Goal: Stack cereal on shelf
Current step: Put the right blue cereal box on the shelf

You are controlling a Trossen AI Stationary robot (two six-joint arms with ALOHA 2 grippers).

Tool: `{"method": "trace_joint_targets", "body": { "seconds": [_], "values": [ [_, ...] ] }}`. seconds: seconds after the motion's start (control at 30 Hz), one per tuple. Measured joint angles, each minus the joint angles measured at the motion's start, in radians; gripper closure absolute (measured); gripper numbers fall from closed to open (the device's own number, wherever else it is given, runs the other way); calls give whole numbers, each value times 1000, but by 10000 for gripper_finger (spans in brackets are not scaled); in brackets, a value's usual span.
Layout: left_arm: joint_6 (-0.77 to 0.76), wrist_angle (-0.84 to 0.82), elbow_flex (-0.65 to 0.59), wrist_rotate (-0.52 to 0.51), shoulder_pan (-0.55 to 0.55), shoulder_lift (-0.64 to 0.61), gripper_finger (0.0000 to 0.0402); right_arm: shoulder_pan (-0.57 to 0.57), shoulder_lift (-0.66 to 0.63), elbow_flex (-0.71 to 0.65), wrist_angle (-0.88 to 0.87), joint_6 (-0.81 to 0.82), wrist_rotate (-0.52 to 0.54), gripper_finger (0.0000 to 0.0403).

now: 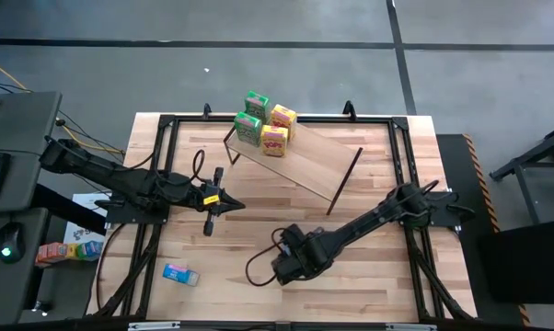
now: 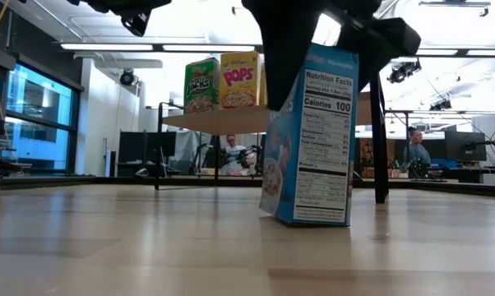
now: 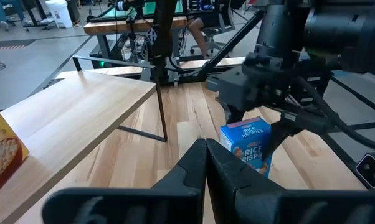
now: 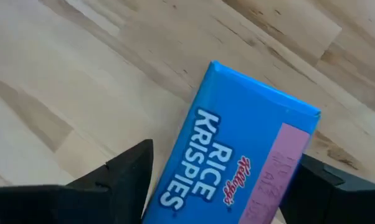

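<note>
Now the shelf (image 1: 306, 162), upper centre, carries four boxes (image 1: 265, 121). Lower centre, the right gripper (image 1: 286, 267) is open around a blue box (image 2: 309, 136); the left gripper (image 1: 233, 204) is closed, holding nothing.

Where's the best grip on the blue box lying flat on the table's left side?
Come straight down and pinch the flat blue box across its short width: lying face-up, only its thin long edges offer opposing faces. Left gripper, mid-table, is nearest; right gripper is over the upright blue box.
</note>
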Motion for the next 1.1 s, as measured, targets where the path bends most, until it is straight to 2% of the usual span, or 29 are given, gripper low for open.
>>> {"method": "trace_joint_targets", "body": {
  "seconds": [0.47,0.6,0.87,1.1],
  "values": [
    [-3,0,0,0,0,0,402,-6,12,0,14,-84,28,138],
    [-3,0,0,0,0,0,401,-8,12,0,22,-100,17,170],
    [-3,1,0,0,0,0,401,-8,-3,0,23,-179,-41,264],
    [-1,2,0,0,0,0,401,-8,-115,0,29,-305,-85,282]
  ]
}}
